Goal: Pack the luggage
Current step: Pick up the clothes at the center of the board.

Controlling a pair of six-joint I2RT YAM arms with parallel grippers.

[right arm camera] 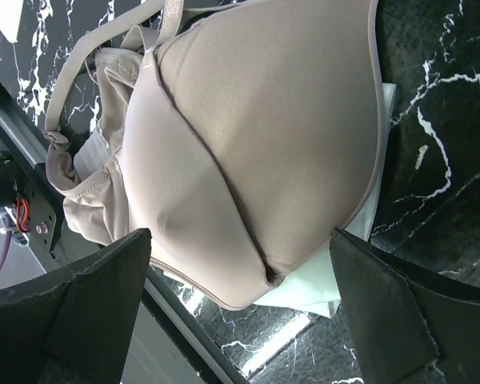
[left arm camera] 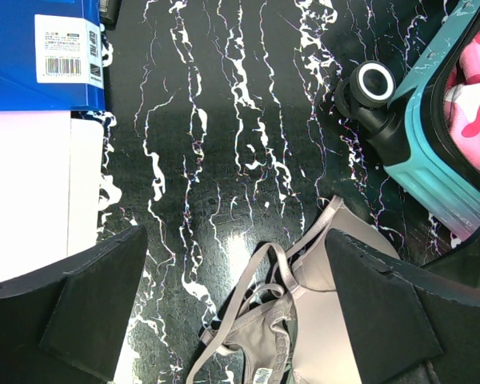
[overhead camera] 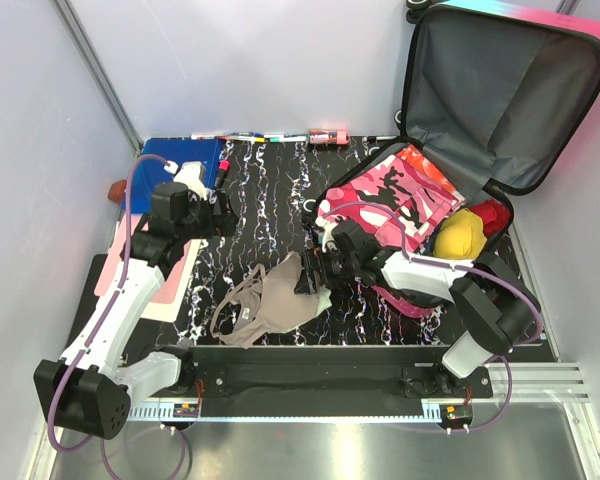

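Black marbled surface [overhead camera: 270, 200] with white veining, walled in by pale panels [overhead camera: 40, 150]. At its far right the luggage [overhead camera: 500, 110] lies open. Its grey-lined lid leans back against the wall, and the base holds a pink camouflage garment [overhead camera: 395, 195], a yellow bundle [overhead camera: 460, 235] and a red item [overhead camera: 492, 215] half hidden behind it. From the left wrist, only a teal corner of the shell, one black wheel [left arm camera: 374, 84] and part of the pink garment show. A blue folder [left arm camera: 40, 56] at the far left carries a white barcode sticker [left arm camera: 68, 48]; its print is too small to read. The left tool [left arm camera: 234, 240] hangs with jaws spread wide, holding nothing, above the straps of a beige bra [left arm camera: 300, 320]. The right tool [right arm camera: 240, 240] is equally wide apart over the bra's cup, gripping nothing; whether it touches the fabric cannot be told. A white piece [right arm camera: 328, 288] peeks from under the cup, too hidden to identify.
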